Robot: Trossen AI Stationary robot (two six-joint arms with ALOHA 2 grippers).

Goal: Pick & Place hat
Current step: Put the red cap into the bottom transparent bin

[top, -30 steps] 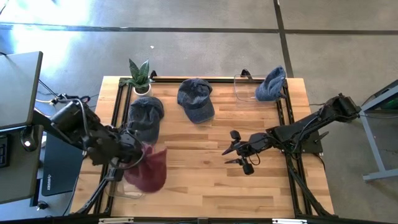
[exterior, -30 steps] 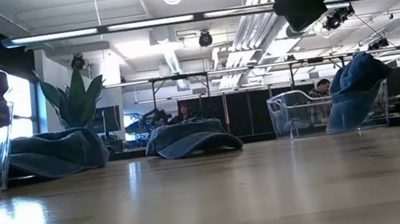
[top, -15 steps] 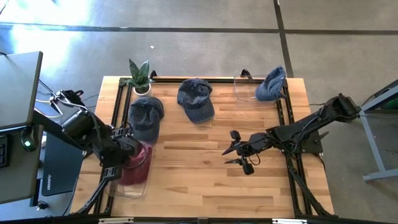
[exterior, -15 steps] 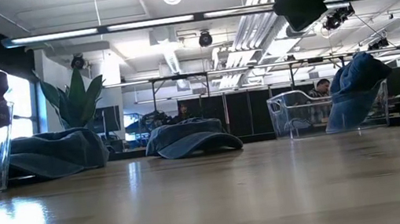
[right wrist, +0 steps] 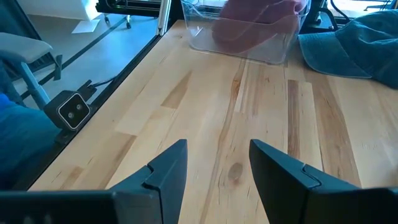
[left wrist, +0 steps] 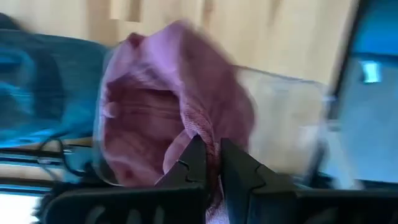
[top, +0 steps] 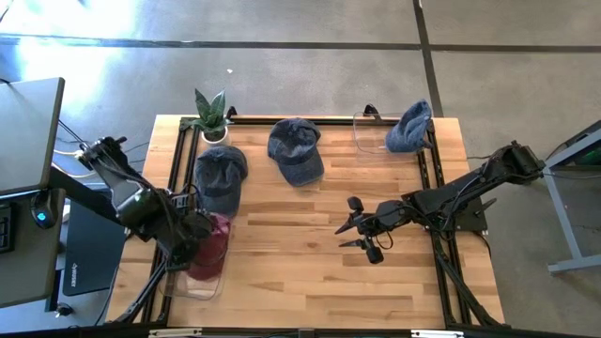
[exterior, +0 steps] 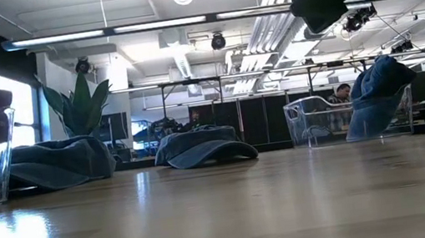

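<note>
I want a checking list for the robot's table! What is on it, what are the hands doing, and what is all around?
Surface: light wooden slatted table in a black frame.
Job's things: dark red fabric hat held in the clear plastic bin at the table's left edge; blue denim hat draped in a second clear bin at the far right.
Clutter: two more blue denim caps lying flat; small potted green plant.
Grippers: left gripper shut on the red hat over its bin; right gripper open, hovering mid-table, empty.
Cables: wires by the left arm's base.
Surroundings: grey floor, ceiling lights, a person far behind.
</note>
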